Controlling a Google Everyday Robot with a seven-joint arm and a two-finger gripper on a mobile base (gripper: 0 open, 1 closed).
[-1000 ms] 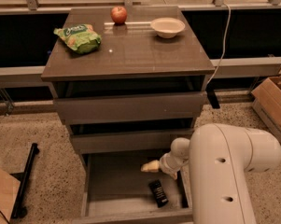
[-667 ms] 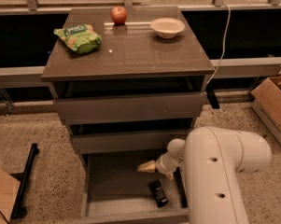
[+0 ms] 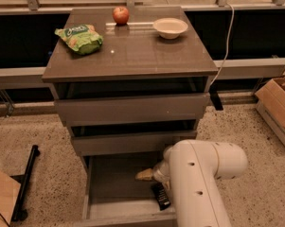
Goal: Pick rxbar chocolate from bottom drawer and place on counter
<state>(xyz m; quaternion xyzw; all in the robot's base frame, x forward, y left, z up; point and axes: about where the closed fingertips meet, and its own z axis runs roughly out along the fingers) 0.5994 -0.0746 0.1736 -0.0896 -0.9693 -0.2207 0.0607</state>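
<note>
bar (image 3: 161, 196) lying at right in the bottom drawer (image 3: 111, 186)
hand (image 3: 144, 175) hovering just above it; bag (image 3: 80, 38), apple (image 3: 120, 15), bowl (image 3: 170, 27) sitting along the bench (image 3: 132, 56) above

The single camera looks down from high in front of the counter (image 3: 132, 56), squarely facing its front edge, with the far edge near the top of the view. The arm looms close at lower right, and its gripper (image 3: 145, 175) hangs over the bottom drawer (image 3: 111, 181).
</note>
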